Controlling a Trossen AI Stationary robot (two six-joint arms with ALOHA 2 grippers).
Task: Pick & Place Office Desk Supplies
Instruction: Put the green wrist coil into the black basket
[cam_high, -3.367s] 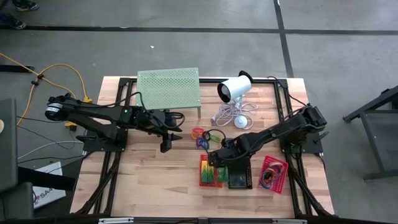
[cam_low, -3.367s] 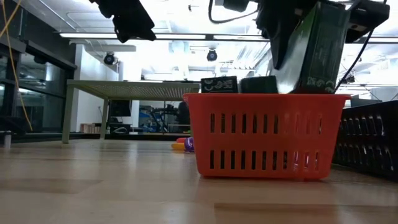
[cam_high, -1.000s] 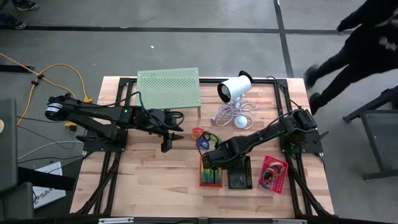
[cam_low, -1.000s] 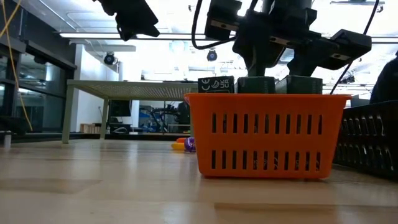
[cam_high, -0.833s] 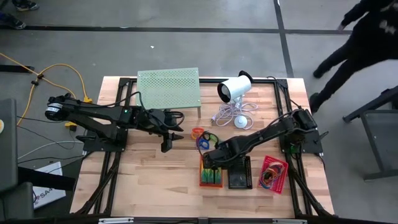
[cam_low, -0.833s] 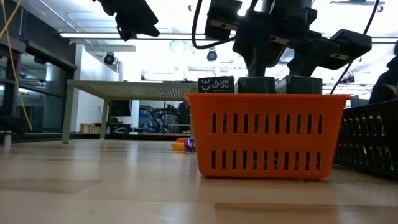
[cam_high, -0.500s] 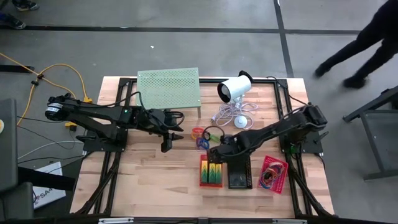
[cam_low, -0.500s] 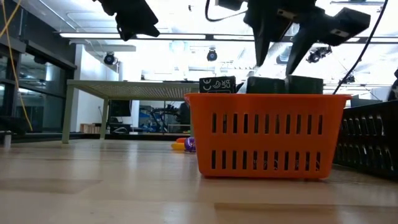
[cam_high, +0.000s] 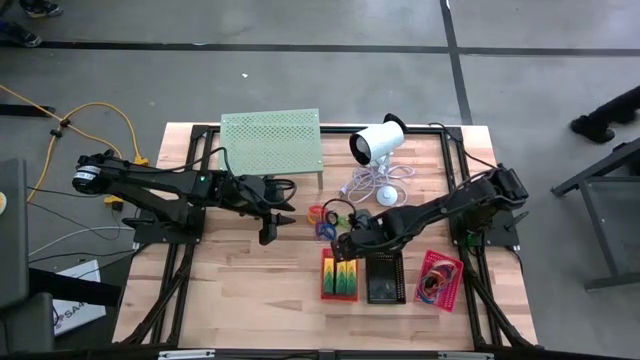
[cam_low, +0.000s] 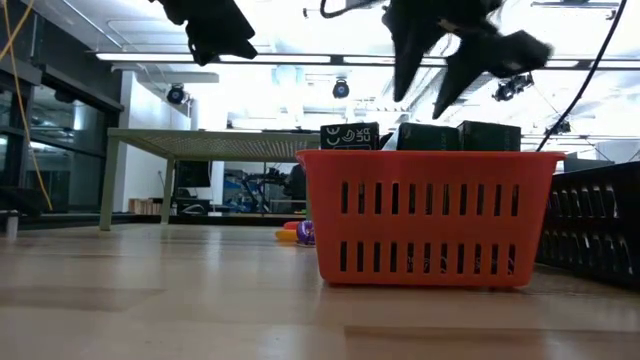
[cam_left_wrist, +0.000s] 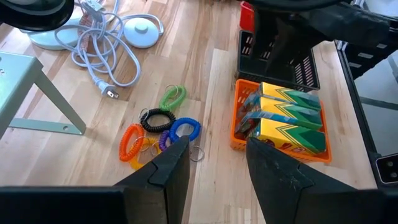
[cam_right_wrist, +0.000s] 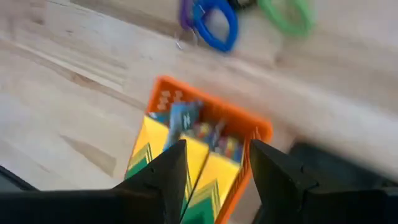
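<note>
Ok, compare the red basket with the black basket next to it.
The red basket is bright orange-red and packed with green and yellow packs lying side by side; the black basket is dark, and whether it holds anything cannot be made out. The red one sits nearer the coiled loops. Both are small slotted baskets, side by side on the table.

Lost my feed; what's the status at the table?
Right gripper open, empty, above orange mesh basket. Green-and-yellow flat packs inside it. Left gripper open, idle over bare wood. Coiled coloured loops loose on table, nothing blocking.
</note>
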